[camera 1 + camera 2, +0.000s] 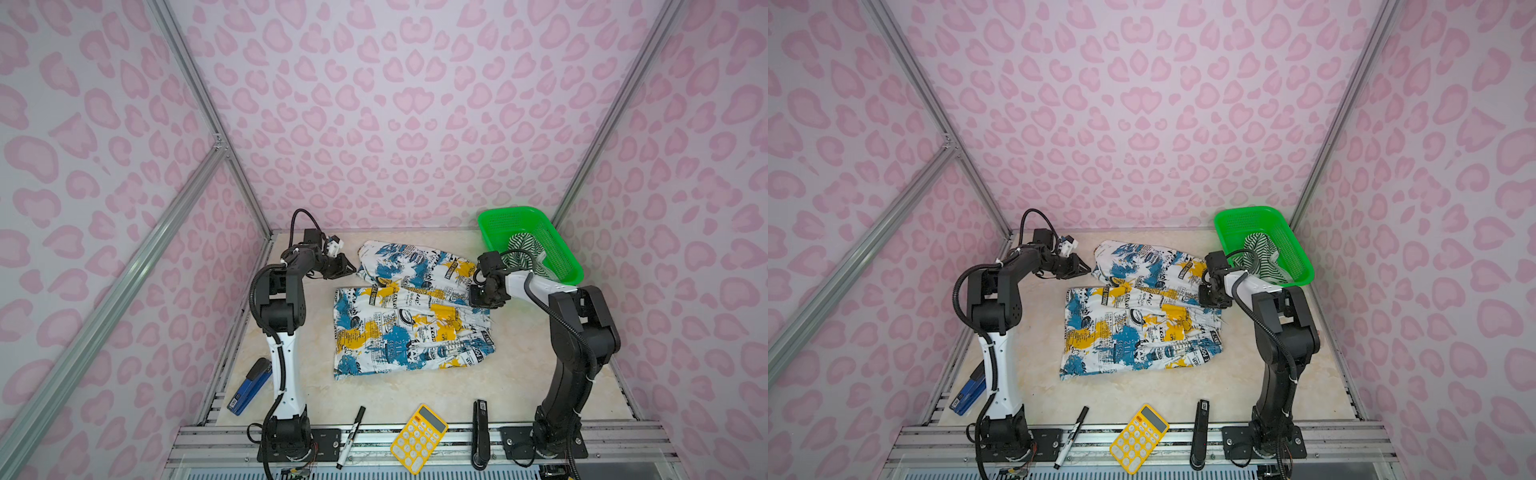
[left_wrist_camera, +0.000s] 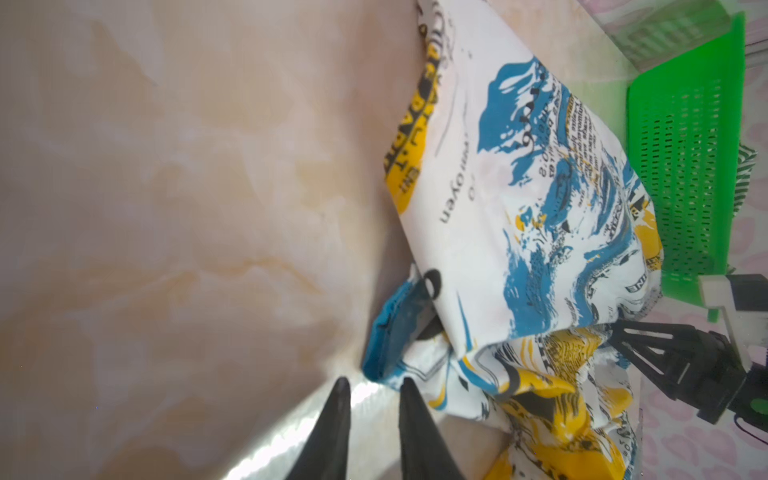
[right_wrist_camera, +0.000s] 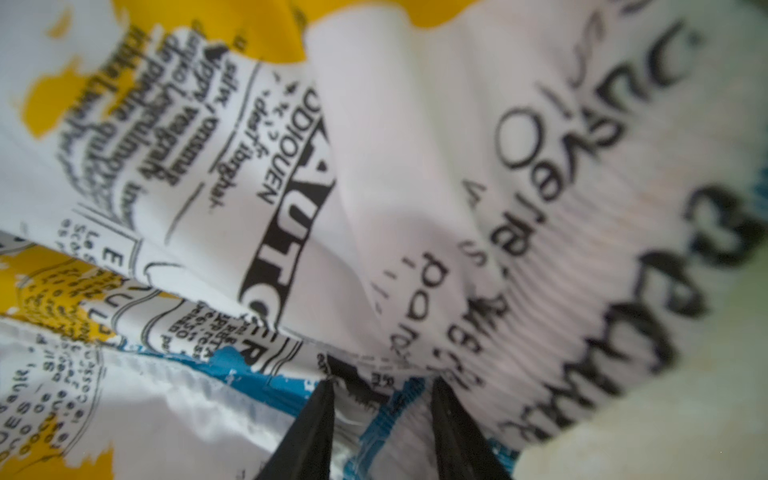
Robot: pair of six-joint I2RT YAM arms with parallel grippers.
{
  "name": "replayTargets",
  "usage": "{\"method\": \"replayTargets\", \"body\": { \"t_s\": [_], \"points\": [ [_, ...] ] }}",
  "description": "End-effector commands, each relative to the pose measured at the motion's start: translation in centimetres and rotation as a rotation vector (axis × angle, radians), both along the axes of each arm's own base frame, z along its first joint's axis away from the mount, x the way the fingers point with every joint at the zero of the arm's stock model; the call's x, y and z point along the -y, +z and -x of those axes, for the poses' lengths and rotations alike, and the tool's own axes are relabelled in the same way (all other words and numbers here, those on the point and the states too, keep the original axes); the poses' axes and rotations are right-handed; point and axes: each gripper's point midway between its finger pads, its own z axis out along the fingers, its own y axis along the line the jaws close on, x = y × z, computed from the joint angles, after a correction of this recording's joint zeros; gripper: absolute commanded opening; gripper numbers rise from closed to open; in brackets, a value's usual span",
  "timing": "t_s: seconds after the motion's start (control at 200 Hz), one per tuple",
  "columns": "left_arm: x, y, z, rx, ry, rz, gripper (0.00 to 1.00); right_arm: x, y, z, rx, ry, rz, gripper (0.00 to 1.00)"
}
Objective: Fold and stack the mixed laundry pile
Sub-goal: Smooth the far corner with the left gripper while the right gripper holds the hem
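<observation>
Along the near edge of the table (image 1: 519, 390) lie a marker (image 1: 351, 436), a yellow calculator (image 1: 419, 438) and a black stapler (image 1: 480, 434). In mid-table the white printed garment (image 1: 407, 328) is spread out. The right gripper (image 3: 380, 384) sits on its right edge, fingers apart against the cloth; whether they pinch it I cannot tell. The left gripper (image 2: 371, 388) hovers just beside the garment's far-left end, spread and empty. At far right, the striped garment (image 1: 521, 249) lies in the green basket (image 1: 570, 266).

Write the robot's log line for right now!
left gripper: open, beside printed garment | right gripper: on printed garment, grip unclear | striped garment: in green basket
</observation>
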Motion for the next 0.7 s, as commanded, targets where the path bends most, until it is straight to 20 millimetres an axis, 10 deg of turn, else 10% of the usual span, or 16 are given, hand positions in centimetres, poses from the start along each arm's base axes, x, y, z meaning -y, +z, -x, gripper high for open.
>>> {"method": "replayTargets", "body": {
  "t_s": [0.0,0.22,0.695],
  "points": [
    [-0.9,9.8,0.1,0.223,0.038,-0.067,0.22,0.8,-1.8,2.2,-0.103,-0.019,0.048,0.4],
    [-0.2,8.1,-0.8,0.233,0.036,-0.094,0.34,1.2,-1.1,2.3,-0.095,-0.018,0.068,0.4],
    [2.3,2.1,-0.6,0.192,-0.18,-0.501,0.3,1.2,-0.1,2.3,-0.078,-0.017,0.064,0.4]
  ]
}}
